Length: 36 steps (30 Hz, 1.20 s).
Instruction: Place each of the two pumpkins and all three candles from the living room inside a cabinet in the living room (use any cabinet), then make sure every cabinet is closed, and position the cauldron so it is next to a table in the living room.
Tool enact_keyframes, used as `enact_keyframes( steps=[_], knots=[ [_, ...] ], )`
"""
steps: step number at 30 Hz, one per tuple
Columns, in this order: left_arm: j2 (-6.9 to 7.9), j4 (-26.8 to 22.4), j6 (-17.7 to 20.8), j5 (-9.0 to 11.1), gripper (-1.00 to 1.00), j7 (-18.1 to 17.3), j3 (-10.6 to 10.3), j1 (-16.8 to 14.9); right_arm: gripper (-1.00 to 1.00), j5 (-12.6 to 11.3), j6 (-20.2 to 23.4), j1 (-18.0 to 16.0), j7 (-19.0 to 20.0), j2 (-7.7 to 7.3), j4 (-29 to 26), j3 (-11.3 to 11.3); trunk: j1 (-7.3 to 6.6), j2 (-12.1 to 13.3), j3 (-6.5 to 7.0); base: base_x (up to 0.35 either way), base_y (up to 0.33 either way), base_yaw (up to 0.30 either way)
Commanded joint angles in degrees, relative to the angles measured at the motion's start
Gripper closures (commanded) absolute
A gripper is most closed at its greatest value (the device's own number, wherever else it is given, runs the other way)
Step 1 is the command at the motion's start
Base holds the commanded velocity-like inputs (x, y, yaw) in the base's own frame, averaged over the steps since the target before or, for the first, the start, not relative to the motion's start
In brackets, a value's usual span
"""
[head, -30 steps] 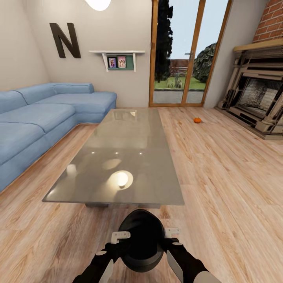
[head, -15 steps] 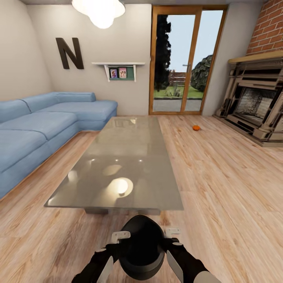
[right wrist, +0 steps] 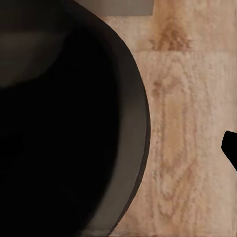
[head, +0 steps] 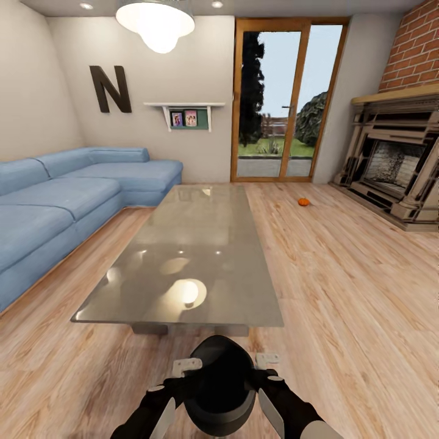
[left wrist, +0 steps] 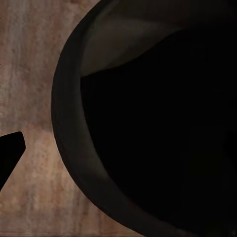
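Observation:
The black cauldron (head: 219, 381) hangs low in front of me between both arms, just short of the near end of the low glass-topped table (head: 195, 244). My left gripper (head: 186, 367) is shut on the left side of its rim and my right gripper (head: 267, 360) on the right side. In the left wrist view the thick rim (left wrist: 66, 123) curves past one dark fingertip (left wrist: 10, 153) outside it. The right wrist view shows the cauldron's rim (right wrist: 136, 123) with an outer fingertip (right wrist: 230, 148) beside it. One orange pumpkin (head: 303, 202) lies on the floor far off, near the fireplace.
A blue corner sofa (head: 55, 201) runs along the left of the table. A stone fireplace (head: 396, 164) stands at the right wall and a glass patio door (head: 280, 103) at the back. Open wood floor (head: 353, 292) stretches to the right of the table.
The head camera has tilted upward, so the room sits lower in the picture and the ceiling lamp shows. Both grippers keep their hold on the cauldron.

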Motion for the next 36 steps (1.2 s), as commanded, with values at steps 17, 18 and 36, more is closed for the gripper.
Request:
enact_keyframes(
  steps=[17, 18, 36],
  knots=[
    [-0.01, -0.09, 0.2, 0.59, -1.0, 0.22, -0.19, -0.01, -1.0, -0.56, 0.3, -0.04, -0.49, -0.07, -0.07, 0.49, -0.08, 0.0, 0.39, -0.189, 0.0, 0.0],
    [-0.01, -0.09, 0.23, 0.59, -1.0, 0.22, -0.3, -0.01, -1.0, -0.56, 0.3, -0.04, -0.49, -0.08, -0.07, 0.49, -0.11, 0.02, 0.61, -0.005, 0.0, 0.0],
    [-0.03, -0.17, 3.95, 1.75, -1.0, 0.21, -0.89, -0.17, -1.0, -0.56, 0.32, -0.03, -0.49, -0.09, -0.05, 0.49, -0.57, 0.26, 4.6, 0.0, 0.0, 0.0]
  ],
)
